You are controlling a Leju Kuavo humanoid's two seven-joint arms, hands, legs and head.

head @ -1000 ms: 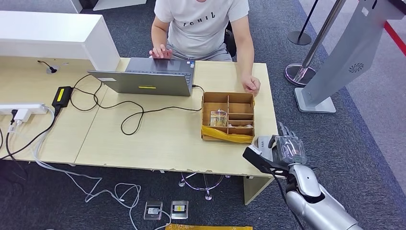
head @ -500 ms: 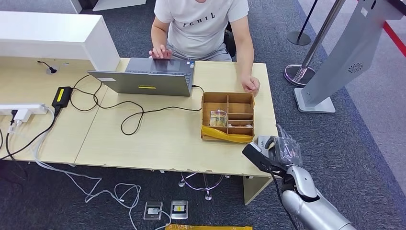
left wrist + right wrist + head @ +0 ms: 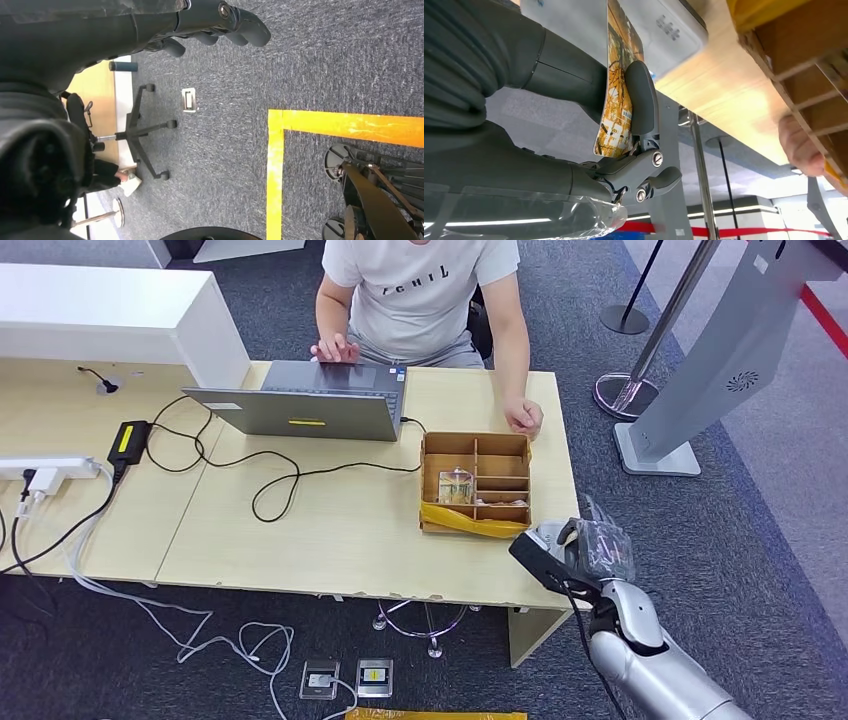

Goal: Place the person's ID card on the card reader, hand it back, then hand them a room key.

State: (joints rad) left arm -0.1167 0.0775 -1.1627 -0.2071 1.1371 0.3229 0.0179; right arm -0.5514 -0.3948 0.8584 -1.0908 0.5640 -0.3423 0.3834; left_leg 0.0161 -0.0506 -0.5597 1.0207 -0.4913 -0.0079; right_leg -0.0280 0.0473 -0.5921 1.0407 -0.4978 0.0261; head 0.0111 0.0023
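Pale wooden desk is filling the scene; the card is standing edge-up, pinched in the right hand, just right of the white reader at the near right corner; left hand is hanging, fingers curled, holding nothing.

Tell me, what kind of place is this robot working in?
Probably a mock reception desk in an office or lab. A person types at a laptop on a wooden desk, a queue barrier post stands on grey carpet, and the right hand holds a card.

Right hand at desk corner | beside divided box | person's hand on desk
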